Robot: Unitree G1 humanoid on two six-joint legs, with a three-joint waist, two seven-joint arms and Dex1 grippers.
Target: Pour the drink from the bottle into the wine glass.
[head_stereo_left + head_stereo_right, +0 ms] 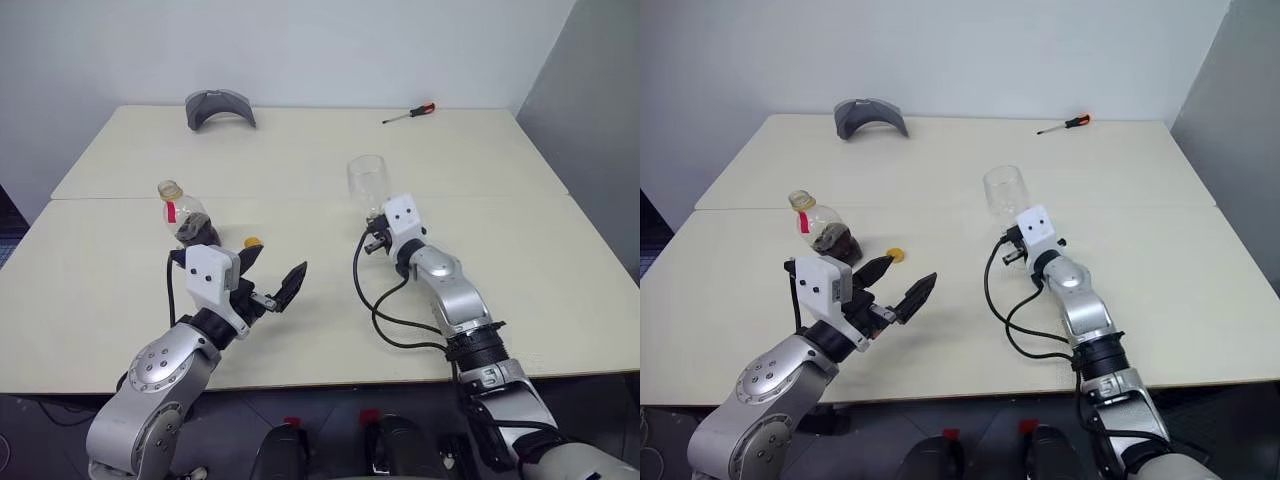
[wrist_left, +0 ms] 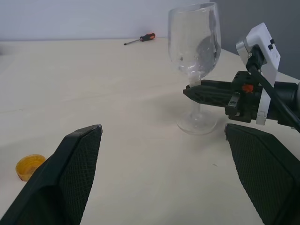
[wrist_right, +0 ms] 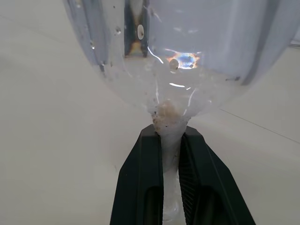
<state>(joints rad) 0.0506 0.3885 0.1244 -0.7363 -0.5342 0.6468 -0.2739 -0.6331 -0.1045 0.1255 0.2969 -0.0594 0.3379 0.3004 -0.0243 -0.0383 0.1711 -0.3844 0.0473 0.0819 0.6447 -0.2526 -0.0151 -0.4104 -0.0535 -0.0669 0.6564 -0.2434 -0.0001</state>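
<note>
Meanwhile right pincer (image 2: 194, 89) clamps the clear wine glass (image 1: 368, 183) by its thin stem; left pincer (image 1: 898, 285) gapes wide.

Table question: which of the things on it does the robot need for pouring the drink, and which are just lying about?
Needed:
- bottle, uncapped, a little drink left in it
- wine glass, its stem pinched by the right gripper
- left gripper, open

Lying about:
- yellow cap
- screwdriver
- grey curved object

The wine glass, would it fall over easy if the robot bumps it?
Probably yes. The wine glass has a big round bowl on a thin stem over a small foot, so it looks top-heavy and tippy. It looks empty, so likely light. Right now the right gripper has its jaws shut on the stem, which should steady it.
</note>
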